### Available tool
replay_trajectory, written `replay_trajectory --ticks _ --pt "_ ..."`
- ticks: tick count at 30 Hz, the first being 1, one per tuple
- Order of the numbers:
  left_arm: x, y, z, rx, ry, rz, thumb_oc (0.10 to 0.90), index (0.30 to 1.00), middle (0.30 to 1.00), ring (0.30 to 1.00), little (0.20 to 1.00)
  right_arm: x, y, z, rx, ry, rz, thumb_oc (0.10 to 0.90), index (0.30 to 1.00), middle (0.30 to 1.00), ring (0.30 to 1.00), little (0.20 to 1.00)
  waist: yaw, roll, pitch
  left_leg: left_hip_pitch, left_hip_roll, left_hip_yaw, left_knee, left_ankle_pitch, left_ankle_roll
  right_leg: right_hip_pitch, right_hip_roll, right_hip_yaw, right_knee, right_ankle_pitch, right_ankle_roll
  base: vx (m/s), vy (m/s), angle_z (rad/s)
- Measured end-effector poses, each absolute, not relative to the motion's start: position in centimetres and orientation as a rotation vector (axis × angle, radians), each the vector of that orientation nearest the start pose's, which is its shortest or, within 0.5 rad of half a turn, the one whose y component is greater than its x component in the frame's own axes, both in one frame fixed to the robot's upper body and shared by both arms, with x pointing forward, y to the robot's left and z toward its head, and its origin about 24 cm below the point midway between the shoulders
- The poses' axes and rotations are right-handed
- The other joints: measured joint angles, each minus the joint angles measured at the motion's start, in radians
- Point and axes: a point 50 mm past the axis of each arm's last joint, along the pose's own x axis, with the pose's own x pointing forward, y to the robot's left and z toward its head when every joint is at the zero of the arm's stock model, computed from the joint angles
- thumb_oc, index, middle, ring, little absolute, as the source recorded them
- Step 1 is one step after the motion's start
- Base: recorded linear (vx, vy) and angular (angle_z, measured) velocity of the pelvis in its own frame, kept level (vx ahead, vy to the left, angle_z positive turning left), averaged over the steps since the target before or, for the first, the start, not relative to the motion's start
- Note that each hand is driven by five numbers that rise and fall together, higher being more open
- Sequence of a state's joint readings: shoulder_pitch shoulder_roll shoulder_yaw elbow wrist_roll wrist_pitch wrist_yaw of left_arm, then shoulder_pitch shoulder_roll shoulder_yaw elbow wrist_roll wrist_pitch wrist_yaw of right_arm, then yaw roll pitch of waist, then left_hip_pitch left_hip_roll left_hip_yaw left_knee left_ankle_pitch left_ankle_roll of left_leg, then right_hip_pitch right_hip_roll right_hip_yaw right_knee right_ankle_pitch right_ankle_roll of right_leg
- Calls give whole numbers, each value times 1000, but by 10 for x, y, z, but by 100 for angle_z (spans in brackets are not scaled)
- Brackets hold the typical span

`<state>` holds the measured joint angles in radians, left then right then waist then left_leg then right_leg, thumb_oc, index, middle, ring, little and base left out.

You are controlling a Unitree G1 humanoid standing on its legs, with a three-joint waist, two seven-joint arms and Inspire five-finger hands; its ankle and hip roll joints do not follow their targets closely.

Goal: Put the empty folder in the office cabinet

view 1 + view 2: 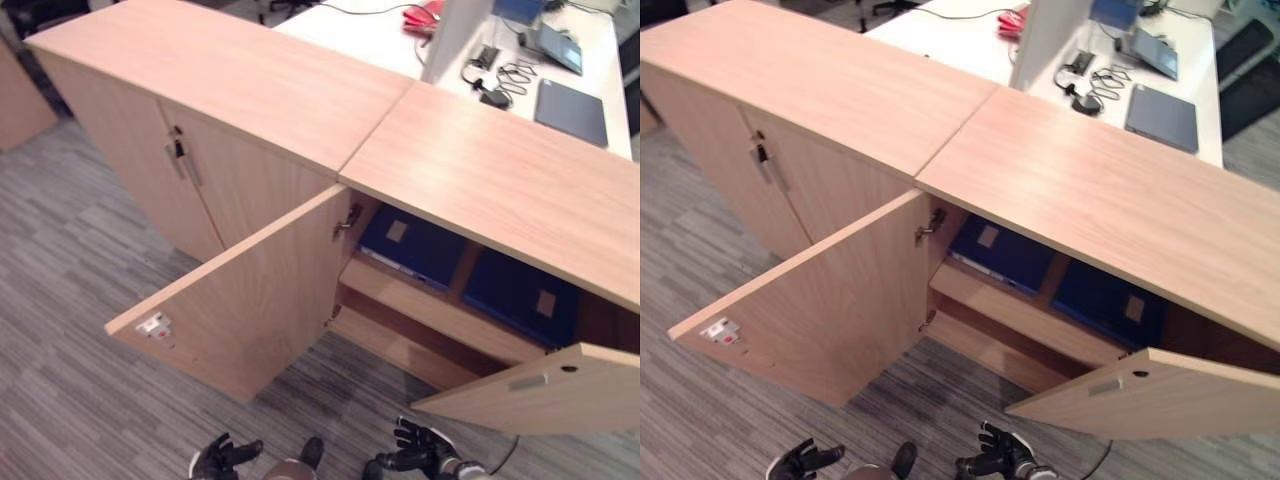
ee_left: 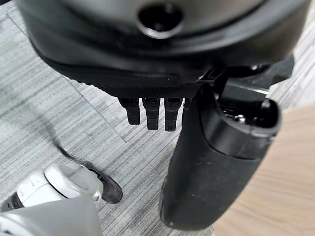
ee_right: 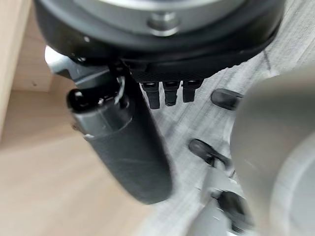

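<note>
Cabinet (image 1: 300, 290) doors stand open, two blue folders (image 1: 415, 245) shelved inside.
Left hand (image 1: 222, 458) and right hand (image 1: 420, 450) are held low, fingers loosely spread, empty.

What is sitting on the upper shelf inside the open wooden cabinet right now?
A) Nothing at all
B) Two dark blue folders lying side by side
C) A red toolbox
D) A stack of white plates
B: inside the open light-wood office cabinet, two dark blue folders, one and the other, lie side by side on the upper shelf, each with a pale label.
</note>
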<state>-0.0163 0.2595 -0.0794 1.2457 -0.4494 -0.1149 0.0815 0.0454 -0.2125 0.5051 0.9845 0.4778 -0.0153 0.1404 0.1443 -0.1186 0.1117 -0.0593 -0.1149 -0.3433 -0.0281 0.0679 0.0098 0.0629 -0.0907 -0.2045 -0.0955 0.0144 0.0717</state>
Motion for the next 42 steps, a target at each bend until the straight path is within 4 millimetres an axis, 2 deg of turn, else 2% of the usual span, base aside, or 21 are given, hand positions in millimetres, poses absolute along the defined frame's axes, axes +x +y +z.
replay_trajectory --ticks 4,8,16,20,23,24,25,26,27,28,29,31,33,35,36,37,38,39,40,41,42 --pt "95 247 -156 -68 1091 431 800 900 900 900 900 105 -148 -163 87 1128 218 800 900 900 900 900 -2 -4 -4 -1 -10 -26 -8 9 -21 6 -8 -31 0 -7 5 -3 -58 15" --pt "96 247 -156 -80 1085 440 800 900 900 900 900 103 -149 -164 81 1143 214 800 900 900 900 900 2 -2 -12 -1 -1 -47 -20 16 -33 7 -1 -40 0 -16 8 -9 -24 16" --pt "76 245 -161 -188 1129 542 800 900 900 900 900 94 -158 -166 117 1159 129 800 900 900 900 900 -4 14 -62 -4 20 -52 -29 24 -42 0 16 -50 0 -3 -13 -5 -15 1" --pt "84 247 -159 -249 1082 585 800 900 900 900 900 93 -159 -166 118 1162 124 800 900 900 900 900 -3 12 -65 -1 28 -53 -31 29 -48 1 24 -50 0 -2 -17 -5 2 -1" --pt "100 260 -151 -249 1023 621 800 900 900 900 900 90 -159 -166 122 1166 123 800 900 900 900 900 -3 8 -68 -4 32 -55 -31 32 -52 -2 28 -51 0 -5 -19 11 -2 -1" --pt "106 282 -143 -229 1012 631 800 900 900 900 900 90 -161 -166 135 1168 128 800 900 900 900 900 -3 14 -71 -11 35 -50 -23 31 -54 -7 28 -49 1 -6 -32 35 -13 -11" --pt "106 308 -134 -185 1025 646 800 900 900 900 900 89 -163 -166 146 1175 135 800 900 900 900 900 -9 2 -81 -11 40 -45 -22 25 -50 -10 34 -44 3 -8 -35 22 -33 -16" --pt "101 357 -110 -134 990 798 800 900 900 900 900 84 -162 -166 155 1172 151 800 900 900 900 900 -34 -22 -98 -9 50 -42 -28 22 -55 -16 43 -36 0 -11 -40 14 -63 -15" --pt "98 385 -92 -110 956 907 800 900 900 900 900 80 -162 -167 156 1177 155 800 900 900 900 900 -47 -33 -106 -7 57 -39 -33 22 -57 -19 48 -31 0 -12 -42 25 -135 -25" --pt "88 423 -62 -32 915 1034 800 900 900 900 900 78 -166 -167 137 1184 156 800 900 900 900 900 -59 -42 -112 -7 66 -23 -34 19 -61 -22 55 -20 0 -10 -41 18 -111 -34" --pt "87 447 -39 23 869 1078 800 900 900 900 900 71 -177 -167 99 1207 151 800 900 900 900 900 -62 -39 -111 -8 68 -17 -33 18 -64 -22 57 -12 0 0 -35 13 -79 -32" --pt "92 462 -19 70 811 1092 800 900 900 900 900 57 -190 -169 67 1257 123 800 900 900 900 900 -60 -26 -113 -7 63 -18 -33 19 -65 -20 54 -7 0 1 -35 26 -163 -2" --pt "105 465 -10 98 796 1061 800 900 900 900 900 54 -196 -168 74 1255 98 800 900 900 900 900 -62 -13 -111 -18 60 -33 -29 22 -72 -18 60 -28 0 2 -34 -6 -137 23" --pt "124 457 -12 98 794 999 800 900 900 900 900 62 -198 -167 47 1242 110 800 900 900 900 900 -57 -5 -109 -34 56 -58 -31 36 -89 -19 69 -49 2 0 -35 -114 8 57" --pt "144 446 -16 96 785 943 800 900 900 900 900 64 -200 -166 32 1238 118 800 900 900 900 900 -63 -4 -107 -50 57 -99 -34 50 -108 -23 72 -66 5 -5 -38 -149 100 75" --pt "152 440 -18 88 778 915 800 900 900 900 900 64 -202 -166 19 1243 119 800 900 900 900 900 -65 -1 -104 -60 60 -96 -49 59 -121 -25 73 -82 7 -5 -45 -207 101 125" --pt "178 418 -27 70 764 847 800 900 900 900 900 70 -208 -164 -17 1227 120 800 900 900 900 900 -81 6 -85 -126 122 169 -37 23 -150 -28 64 -153 9 15 -72 -64 7 134" --pt "199 398 -34 50 739 787 800 900 900 900 900 72 -212 -163 -29 1215 104 800 900 900 900 900 -88 -4 -68 -145 163 332 -10 -6 -119 -31 44 -201 15 11 -81 -103 -16 133" --pt "208 383 -41 44 732 725 800 900 900 900 900 77 -216 -162 -41 1206 88 800 900 900 900 900 -84 -4 -54 -158 195 447 12 -12 -114 -43 28 -207 15 -7 -90 -33 1 78" --pt "223 350 -53 48 722 640 800 900 900 900 900 83 -224 -160 -33 1194 23 800 900 900 900 900 -71 5 -31 -173 240 520 96 -53 -80 -55 6 -230 54 -10 -91 -34 -1 66" --pt "237 318 -51 60 631 529 800 900 900 900 900 76 -231 -161 -5 1205 -45 800 900 900 900 900 -83 22 -12 -187 274 605 174 -68 -80 -41 -6 -277 52 -15 -80 31 53 104"
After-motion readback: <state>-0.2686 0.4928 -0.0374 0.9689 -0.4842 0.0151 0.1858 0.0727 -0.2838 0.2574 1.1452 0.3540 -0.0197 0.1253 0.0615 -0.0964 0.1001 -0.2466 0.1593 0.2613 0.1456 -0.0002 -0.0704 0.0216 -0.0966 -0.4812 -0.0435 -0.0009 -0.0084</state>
